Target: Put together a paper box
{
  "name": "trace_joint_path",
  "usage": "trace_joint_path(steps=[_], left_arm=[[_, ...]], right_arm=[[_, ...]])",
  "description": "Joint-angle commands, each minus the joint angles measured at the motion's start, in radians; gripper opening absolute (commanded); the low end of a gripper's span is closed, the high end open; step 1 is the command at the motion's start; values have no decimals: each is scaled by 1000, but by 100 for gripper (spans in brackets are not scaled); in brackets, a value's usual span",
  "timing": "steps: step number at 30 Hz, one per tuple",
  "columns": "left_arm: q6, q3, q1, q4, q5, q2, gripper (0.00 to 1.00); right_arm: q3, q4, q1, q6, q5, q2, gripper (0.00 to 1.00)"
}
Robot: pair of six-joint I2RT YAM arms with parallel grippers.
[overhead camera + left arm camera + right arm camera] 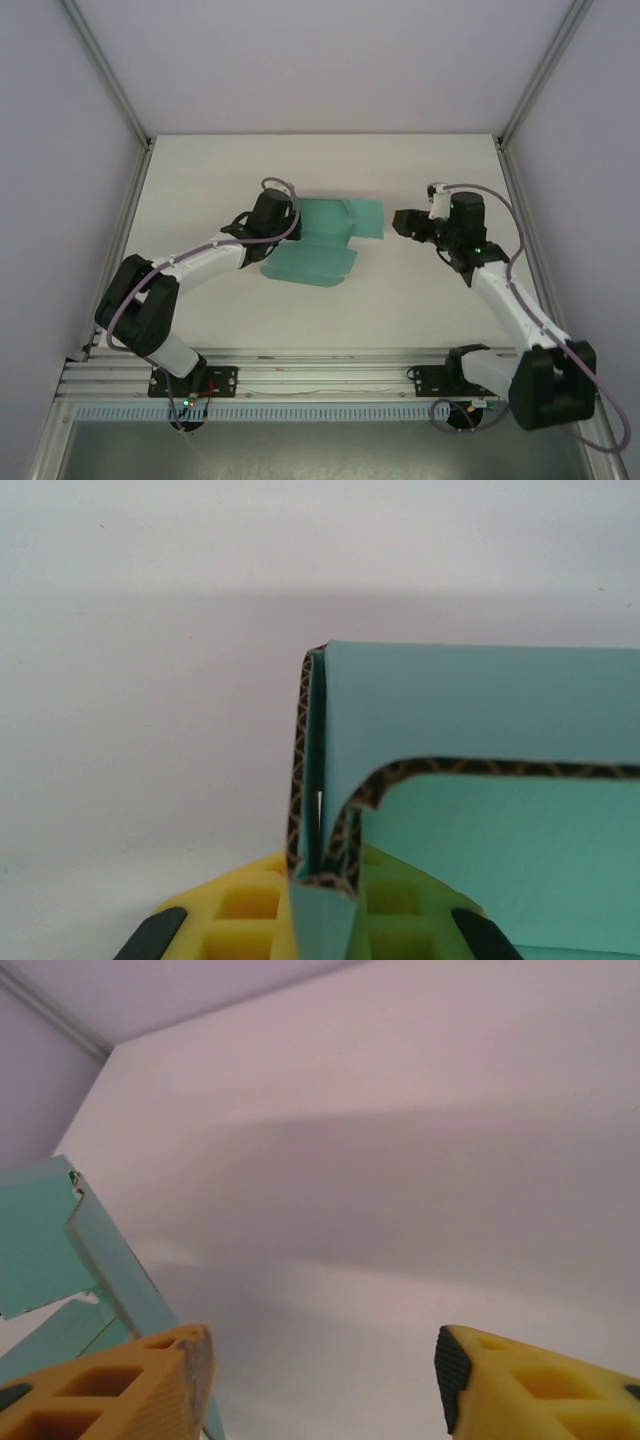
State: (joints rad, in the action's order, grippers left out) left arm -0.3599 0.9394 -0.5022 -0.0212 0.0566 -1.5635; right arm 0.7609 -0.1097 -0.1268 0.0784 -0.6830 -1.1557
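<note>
The left gripper (pixel 318 935) is pinching the teal-green corrugated card paper box (pixel 325 243) mid-table, its fold possibly springing open, while the right gripper (pixel 322 1380) is hanging agape.

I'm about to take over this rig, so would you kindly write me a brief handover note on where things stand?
Left gripper: at the left edge of the paper box, a folded card wall standing between its fingers; whether it is clamped is unclear.
Right gripper: open, holding nothing, just right of the box.
Box: mid-table, partly folded, with several walls standing.
Done: several walls folded up.
Left: remaining walls, flaps and tabs.
</note>
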Motion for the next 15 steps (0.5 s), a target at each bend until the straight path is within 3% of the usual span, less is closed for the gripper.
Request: trace_joint_path(steps=[1, 8, 15], left_arm=[[31, -7, 6, -32, 28, 34, 0], [34, 7, 6, -27, 25, 24, 0], [30, 24, 6, 5, -17, 4, 0]], right_arm=[[84, -53, 7, -122, -353, -99, 60], [201, -143, -22, -231, -551, -275, 52], [293, -286, -122, -355, -519, -362, 50]])
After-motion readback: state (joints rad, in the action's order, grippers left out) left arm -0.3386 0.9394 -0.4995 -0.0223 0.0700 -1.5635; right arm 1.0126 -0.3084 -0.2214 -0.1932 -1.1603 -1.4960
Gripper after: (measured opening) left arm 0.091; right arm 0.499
